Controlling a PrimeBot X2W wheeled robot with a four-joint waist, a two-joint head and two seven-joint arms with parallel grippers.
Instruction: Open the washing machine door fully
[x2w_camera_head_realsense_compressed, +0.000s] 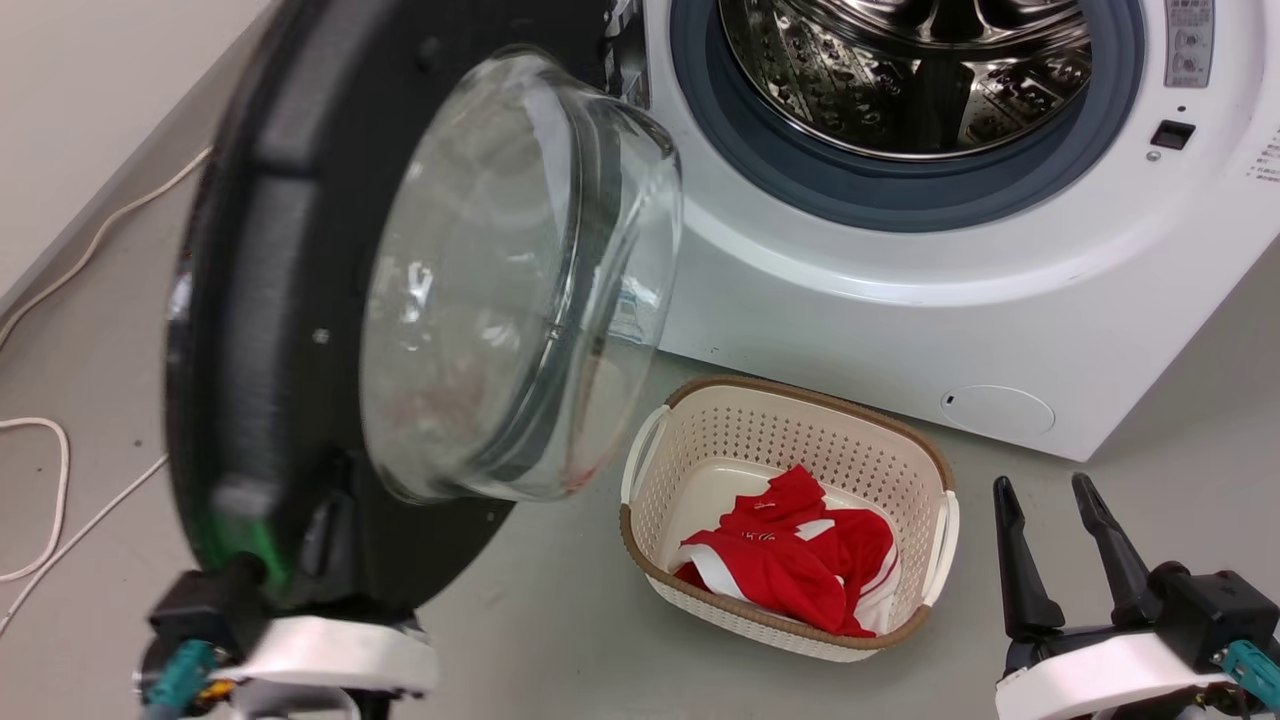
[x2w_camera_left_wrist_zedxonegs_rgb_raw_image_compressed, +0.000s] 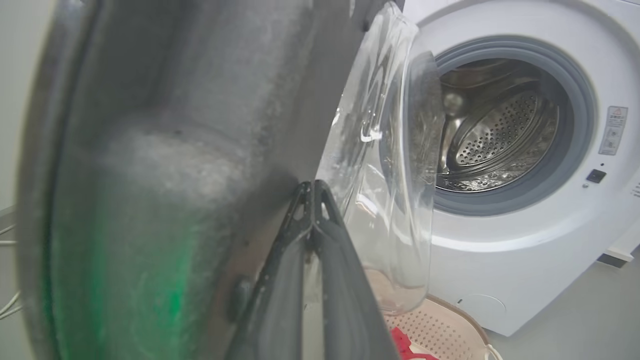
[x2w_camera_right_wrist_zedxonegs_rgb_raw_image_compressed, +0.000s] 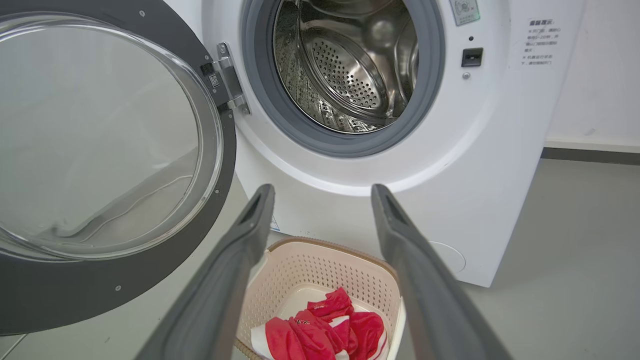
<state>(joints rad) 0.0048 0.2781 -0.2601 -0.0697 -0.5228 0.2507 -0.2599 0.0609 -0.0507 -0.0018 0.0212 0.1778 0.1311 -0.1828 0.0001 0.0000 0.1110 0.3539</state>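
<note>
Pressure from my left gripper, fingers pressed together on the inner face of the washing machine door standing wide beside the washing machine, should arc outward around the hinge.

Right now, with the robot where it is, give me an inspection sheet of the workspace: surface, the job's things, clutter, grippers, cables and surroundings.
Surface: grey floor, smooth.
Job's things: washing machine door swung well out from the washing machine; steel drum exposed.
Clutter: cream basket on the floor in front of the machine, with a red-and-white garment inside.
Grippers: left gripper shut, its fingers lying along the door's inner face beside the glass bowl; right gripper open, holding nothing, to the right of the basket.
Cables: white cables loose on the floor left of the door.
Surroundings: pale wall at the left; no person seen.
</note>
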